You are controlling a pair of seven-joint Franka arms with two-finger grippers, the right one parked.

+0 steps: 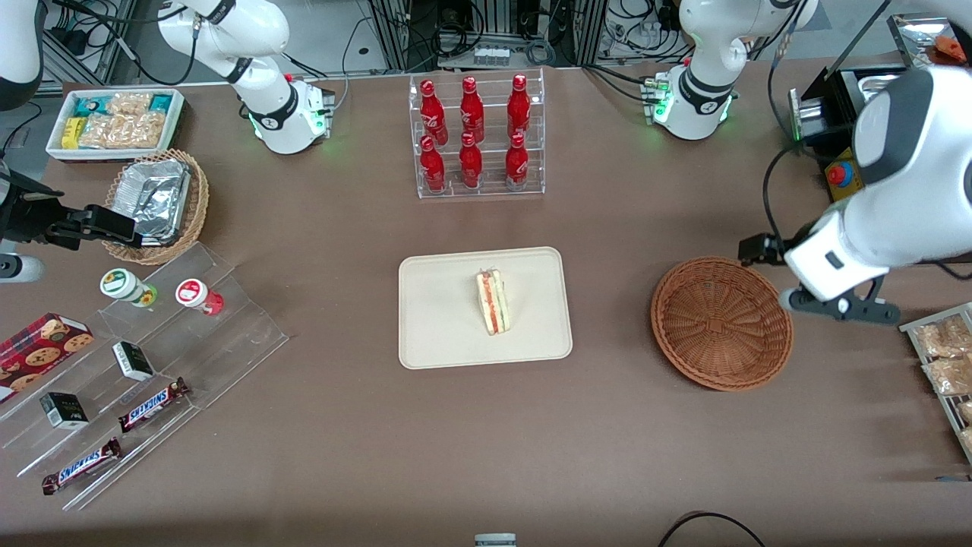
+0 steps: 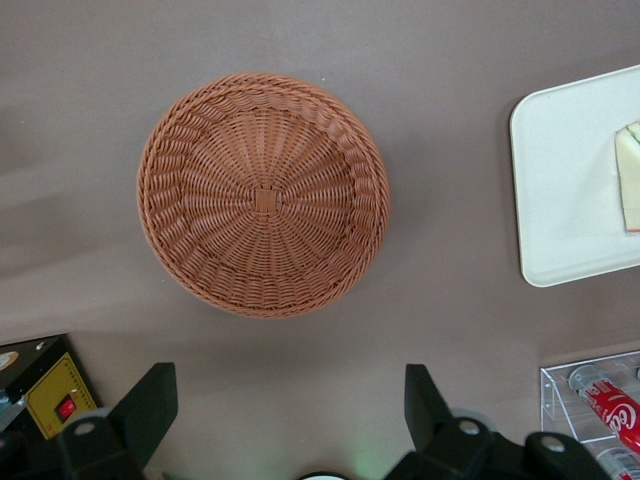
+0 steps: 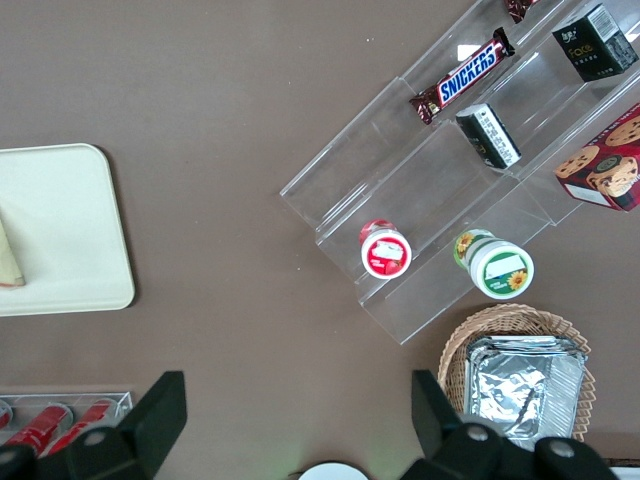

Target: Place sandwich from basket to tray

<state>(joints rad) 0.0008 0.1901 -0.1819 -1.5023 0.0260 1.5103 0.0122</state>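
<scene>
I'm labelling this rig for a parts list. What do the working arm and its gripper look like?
The left arm has glossy white rounded shells with a dark grey band at the joint, and its base glows green. A black cable loops beside it. The gripper is black, hanging above the table beside the basket toward the working arm's end, with jaws open and nothing between them.

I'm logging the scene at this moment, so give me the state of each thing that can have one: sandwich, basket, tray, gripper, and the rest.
sandwich: lying on the tray, cut side up
basket: upright on the table, empty
tray: flat on the table, holding only the sandwich
gripper: open, holding nothing, above the table beside the basket
cola bottles: six, upright in the clear rack
foil container: sitting in the tan wicker basket
</scene>
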